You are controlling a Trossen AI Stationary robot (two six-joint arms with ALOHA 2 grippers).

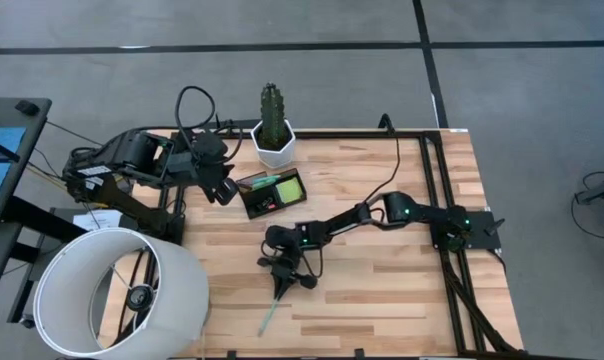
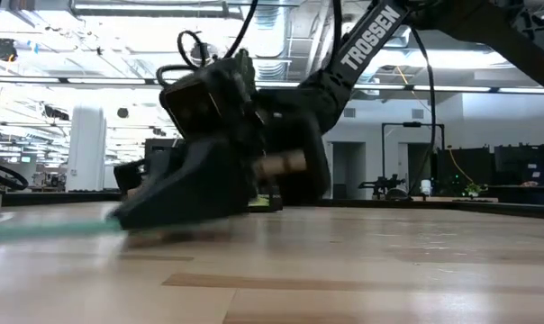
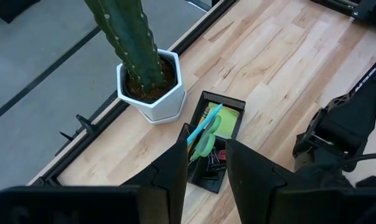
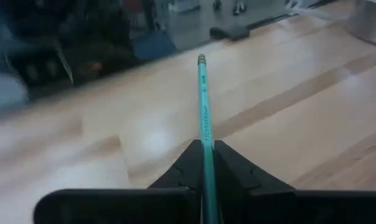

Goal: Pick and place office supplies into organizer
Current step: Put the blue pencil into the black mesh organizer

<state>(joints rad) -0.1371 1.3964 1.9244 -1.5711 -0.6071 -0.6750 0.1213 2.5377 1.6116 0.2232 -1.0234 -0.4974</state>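
From above, the right claw (image 1: pixel 282 272) sits low on the counter (image 1: pixel 382 300), closed over one end of a teal pencil (image 1: pixel 270 312) whose free length trails toward the front edge; gripping at an end probably leaves the shaft free to be tipped into a slot. The organizer (image 1: pixel 272 193) stands well apart, just beside the cactus pot (image 1: pixel 274 143). The left claw (image 1: pixel 222 188) hangs next to the organizer, out of the way.

At counter height, the right claw (image 2: pixel 177 211) nearly touches the wood, with the pencil (image 2: pixel 47 228) a teal streak lying flat.

The left wrist view shows its fingers (image 3: pixel 175 168) parted and empty above the organizer (image 3: pixel 228 99), which already holds scissors, sticky notes and clips.

The right wrist view shows the pencil (image 4: pixel 204 106) pinched between clenched fingers (image 4: pixel 235 168), running straight ahead.
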